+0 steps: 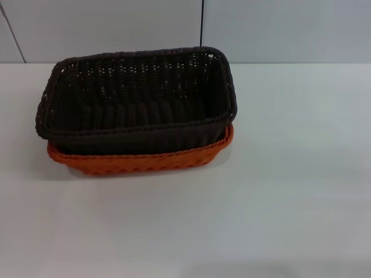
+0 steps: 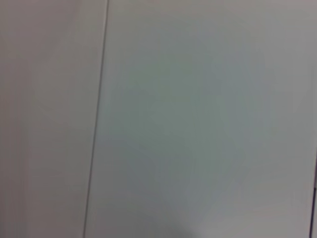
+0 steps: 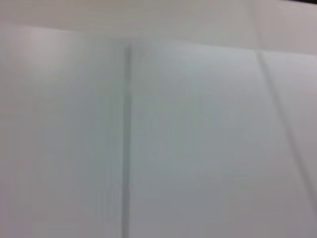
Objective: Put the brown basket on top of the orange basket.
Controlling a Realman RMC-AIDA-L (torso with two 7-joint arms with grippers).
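White panelled wall [image 1: 116, 29] backs a pale, bare-looking surface [image 1: 290, 202], and toward the left of its far edge we find the brown basket [image 1: 139, 95] seated in the orange basket [image 1: 139, 161]. The brown one sits nested, rim above rim, with only a strip of orange showing along the near side and round the right-hand corner. We note that the seating is not square: the brown basket is turned slightly and its left end overhangs the orange rim, while its right end appears to ride a little higher. We judge the placement itself as done. No end effector appears in the head view, and both wrist views show only blank wall panels with a seam, so neither end effector is near the baskets and we cannot tell whether either is wide, narrow or holding anything. The stacked pair stands free of any contact that we can see. Risk from here, in our judgement, lies in the skewed seat: a knock from a returning arm, or any jolt to the surface, could rock the upper basket or slide it off the lower rim at the overhanging left end.
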